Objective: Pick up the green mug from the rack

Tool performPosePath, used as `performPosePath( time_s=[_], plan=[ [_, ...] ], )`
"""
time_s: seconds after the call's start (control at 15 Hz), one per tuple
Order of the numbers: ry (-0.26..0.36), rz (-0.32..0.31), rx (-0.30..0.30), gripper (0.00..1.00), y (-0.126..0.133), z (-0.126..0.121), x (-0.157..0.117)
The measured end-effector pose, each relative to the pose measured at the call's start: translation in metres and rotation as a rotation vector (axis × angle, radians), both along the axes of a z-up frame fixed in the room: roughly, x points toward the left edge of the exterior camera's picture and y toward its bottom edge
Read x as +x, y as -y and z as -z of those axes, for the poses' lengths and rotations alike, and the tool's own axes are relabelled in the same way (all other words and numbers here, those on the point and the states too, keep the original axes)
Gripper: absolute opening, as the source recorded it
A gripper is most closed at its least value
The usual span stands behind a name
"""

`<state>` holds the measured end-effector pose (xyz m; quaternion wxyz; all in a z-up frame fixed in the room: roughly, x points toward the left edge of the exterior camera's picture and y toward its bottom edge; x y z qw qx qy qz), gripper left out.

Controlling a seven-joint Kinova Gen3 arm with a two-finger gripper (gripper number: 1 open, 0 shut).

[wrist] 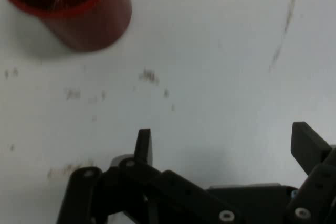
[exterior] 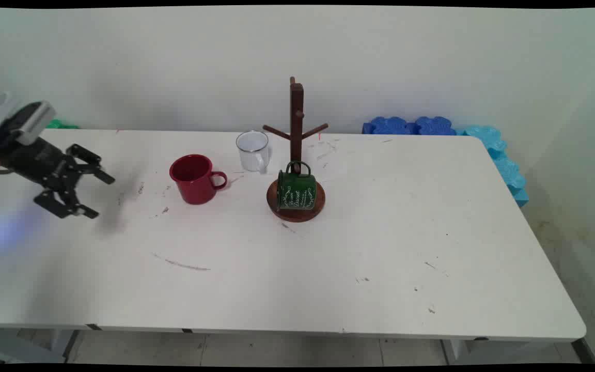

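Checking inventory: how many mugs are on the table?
3: red mug left, white mug behind it, green mug lying on the wooden mug tree's base. None seem hidden.

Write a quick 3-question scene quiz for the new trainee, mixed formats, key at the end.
1. True or false: the gripper is shut on the red mug.
2. Which mug stands nearest the gripper? A) the white mug B) the red mug C) the green mug
3. Fill in: the green mug lies on its side on the round base of the wooden ____.

Key
1. False. The gripper is open and holds nothing, hovering left of the red mug.
2. B.
3. Mug tree: the green mug rests against its post, while the pegs hang bare.
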<state>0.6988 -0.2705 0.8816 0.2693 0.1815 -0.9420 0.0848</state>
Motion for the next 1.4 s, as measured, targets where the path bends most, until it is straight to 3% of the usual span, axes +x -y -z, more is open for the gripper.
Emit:
performPosePath(
  time_s=[0.8, 1.4],
  plan=[
    [-0.202, -0.085, -0.017, 1.0, 0.032, 0.021, -0.115],
    [-0.315, -0.147, -0.015, 1.0, 0.058, 0.038, -0.172]
  ],
)
